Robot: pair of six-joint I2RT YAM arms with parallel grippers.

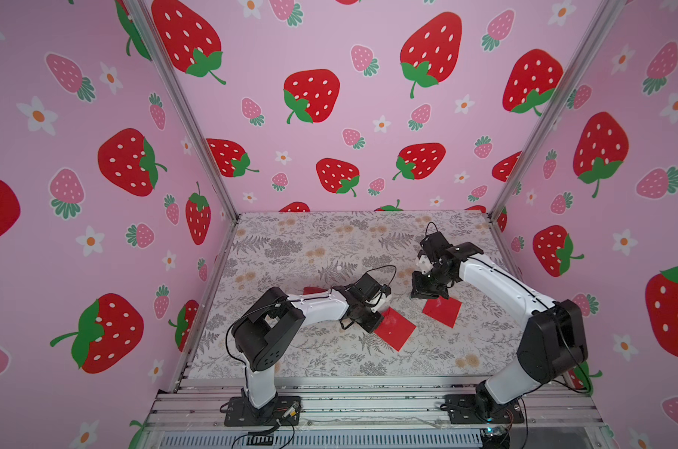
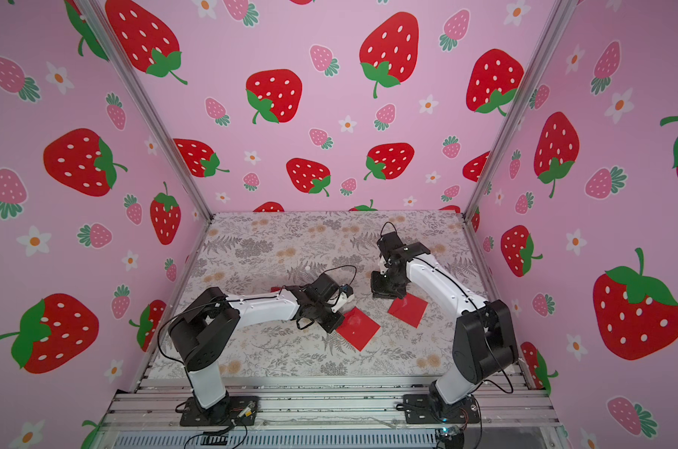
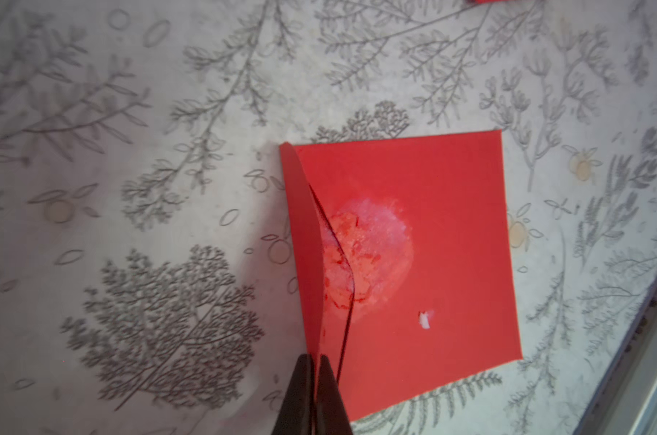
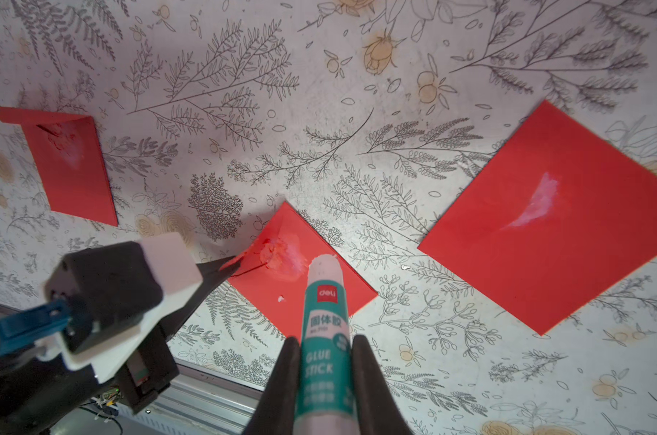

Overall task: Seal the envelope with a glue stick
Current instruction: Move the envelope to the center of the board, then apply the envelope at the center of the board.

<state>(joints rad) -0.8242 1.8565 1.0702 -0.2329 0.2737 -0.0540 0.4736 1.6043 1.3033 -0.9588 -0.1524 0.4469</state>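
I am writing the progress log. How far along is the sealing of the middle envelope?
Done: a whitish glue patch lies on the envelope. In hand: the left tool is shut on the raised flap; the right tool holds the uncapped glue stick. Remaining: fold the flap down and press it.

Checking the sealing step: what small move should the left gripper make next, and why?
Probably lift the envelope flap back: the left gripper pinches it, it partly covers the whitish patch, and the right gripper holds the glue stick uncapped.
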